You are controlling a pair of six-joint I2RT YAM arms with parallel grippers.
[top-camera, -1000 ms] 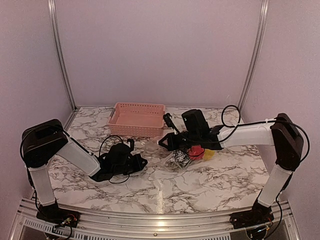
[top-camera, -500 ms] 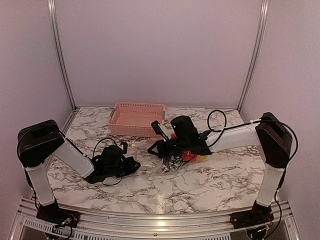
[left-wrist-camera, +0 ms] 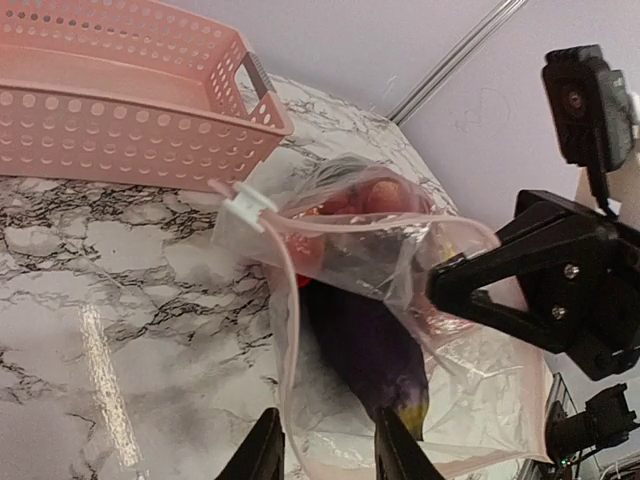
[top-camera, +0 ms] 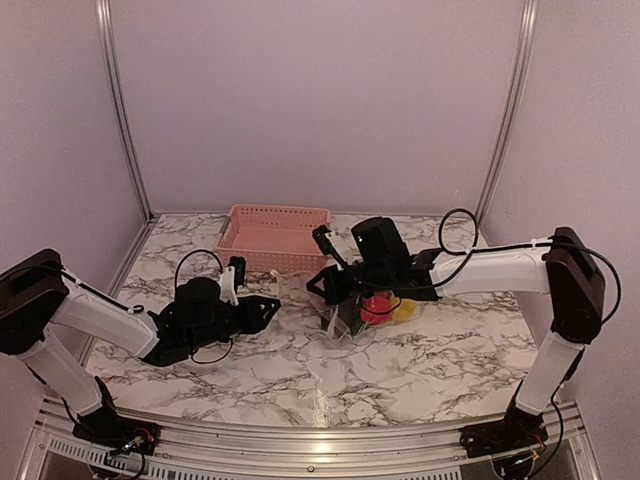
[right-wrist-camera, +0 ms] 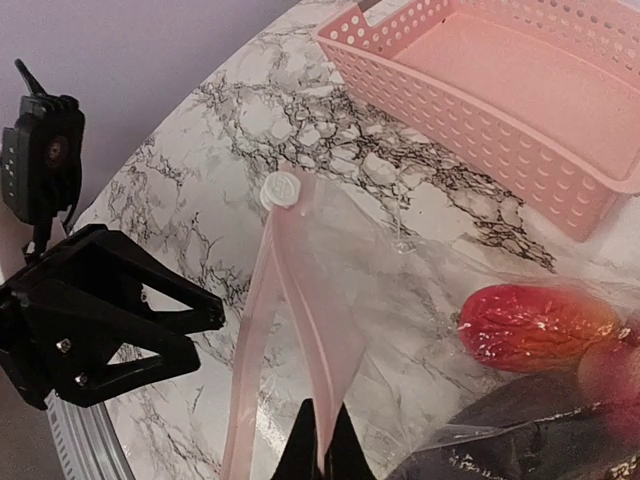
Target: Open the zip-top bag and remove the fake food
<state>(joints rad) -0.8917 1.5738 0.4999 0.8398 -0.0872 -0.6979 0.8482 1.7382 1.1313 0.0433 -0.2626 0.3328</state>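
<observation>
The zip-top bag (top-camera: 343, 312) lies mid-table with its mouth pulled open. My right gripper (right-wrist-camera: 322, 445) is shut on the bag's pink zip strip (right-wrist-camera: 300, 300) and holds that side up. My left gripper (left-wrist-camera: 328, 458) faces the mouth with its jaws apart, and the other rim strip (left-wrist-camera: 285, 330) runs between them. Fake food lies inside: a purple eggplant (left-wrist-camera: 370, 340), red pieces (right-wrist-camera: 530, 325) and a yellow piece (top-camera: 404, 311). The white slider (left-wrist-camera: 245, 205) sits at the strip's far end.
The pink slotted basket (top-camera: 275, 238) stands just behind the bag, with nothing showing inside it. The enclosure's walls and metal posts (top-camera: 505, 120) close in the back and sides. Black cables loop over the right arm (top-camera: 460, 225).
The left gripper's jaws have parted and it has shifted slightly up and left. The right gripper swung left, then back, keeping hold of the strip, and the bag mouth gapes wider.
</observation>
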